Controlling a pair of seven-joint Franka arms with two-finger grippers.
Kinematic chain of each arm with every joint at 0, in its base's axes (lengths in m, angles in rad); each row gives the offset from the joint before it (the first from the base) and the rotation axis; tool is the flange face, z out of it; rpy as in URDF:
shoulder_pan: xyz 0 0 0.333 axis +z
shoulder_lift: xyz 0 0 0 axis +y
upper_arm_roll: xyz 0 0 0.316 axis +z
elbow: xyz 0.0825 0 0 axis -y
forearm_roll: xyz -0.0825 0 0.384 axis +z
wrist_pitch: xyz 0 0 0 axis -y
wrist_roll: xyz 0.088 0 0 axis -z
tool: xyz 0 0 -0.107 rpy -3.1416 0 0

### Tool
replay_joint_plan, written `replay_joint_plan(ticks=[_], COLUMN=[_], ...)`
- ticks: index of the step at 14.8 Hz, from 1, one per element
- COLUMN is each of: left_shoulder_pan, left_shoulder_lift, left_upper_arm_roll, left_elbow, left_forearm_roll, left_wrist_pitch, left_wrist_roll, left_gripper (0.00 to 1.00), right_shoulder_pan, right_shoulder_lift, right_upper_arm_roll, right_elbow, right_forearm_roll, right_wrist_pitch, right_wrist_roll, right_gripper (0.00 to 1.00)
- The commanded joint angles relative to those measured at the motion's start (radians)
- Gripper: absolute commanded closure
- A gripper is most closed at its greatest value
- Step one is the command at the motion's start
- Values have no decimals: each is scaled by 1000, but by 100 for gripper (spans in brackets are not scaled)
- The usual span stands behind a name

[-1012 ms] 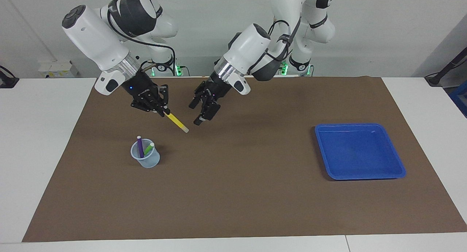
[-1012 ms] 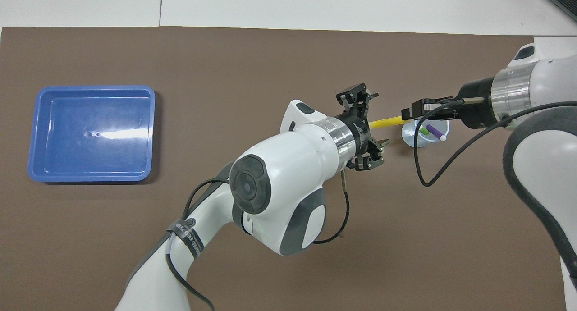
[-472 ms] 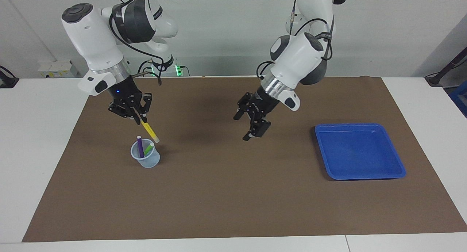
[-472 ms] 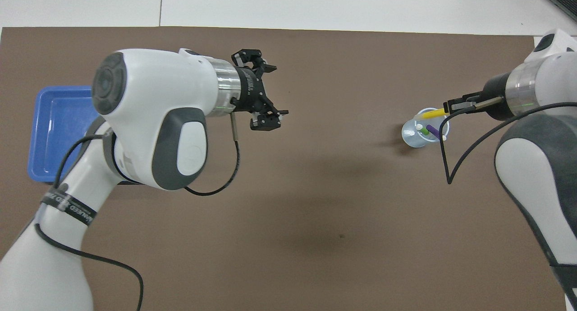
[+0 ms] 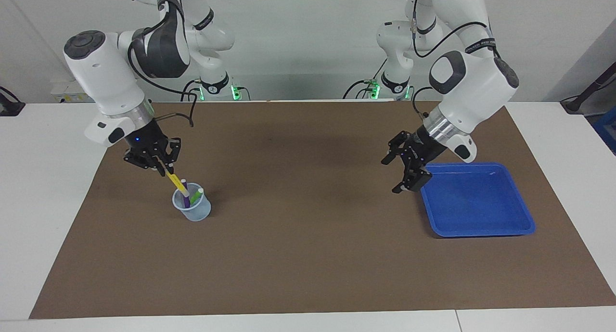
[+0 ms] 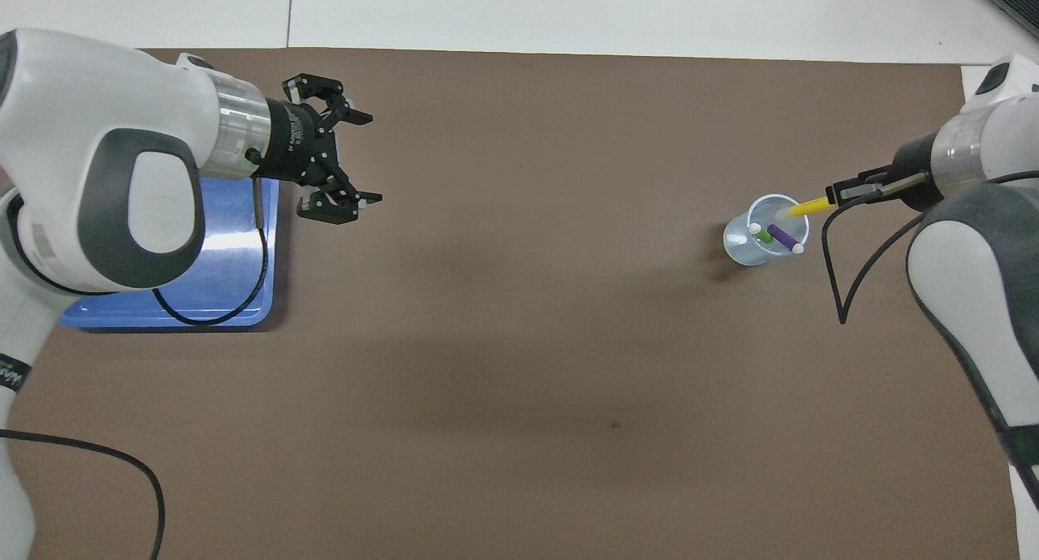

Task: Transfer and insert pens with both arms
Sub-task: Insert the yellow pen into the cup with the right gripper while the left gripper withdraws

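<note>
So the big change: the left gripper [image 5: 406,171] had been pulled away from the middle of the mat and was still moving, fingers spread and empty, over the edge of the blue tray [image 5: 481,228], well apart from the cup [image 5: 192,211]. Meanwhile the yellow pen [image 5: 174,180] had been swung from a slant near the cup to tip-down in its mouth, clamped in the right gripper [image 5: 161,167] just above the rim. The purple pen [image 5: 185,190] and green pen [image 5: 196,196] were already standing in the cup. Looks like the yellow tip was inside, though that's hard to confirm. Probably only the release was left.
</note>
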Motion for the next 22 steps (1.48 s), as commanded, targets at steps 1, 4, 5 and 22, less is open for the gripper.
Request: replay_joint_plan(ticks=[1, 4, 5, 22], left_shoulder_pan=[61, 86, 110, 206], left_shoulder_lift=[-45, -60, -63, -88], left_upper_arm_roll=[-11, -11, -11, -13], left_elbow=[-38, -42, -48, -51], left_forearm_roll=[74, 190, 196, 581], left_wrist_pitch=[-92, -184, -215, -361], left_wrist_roll=[186, 422, 501, 1264], left_gripper=[0, 0, 0, 0], right_shoulder_pan=[-11, -3, -3, -15], right_shoulder_lift=[33, 72, 86, -62], right_upper_arm_roll=[9, 9, 9, -14], right_elbow=[1, -7, -8, 78], right_forearm_roll=[-21, -43, -49, -58], right_wrist_pitch=[21, 82, 102, -219], right_wrist_roll=[-21, -13, -12, 86], right_gripper=[100, 100, 100, 0])
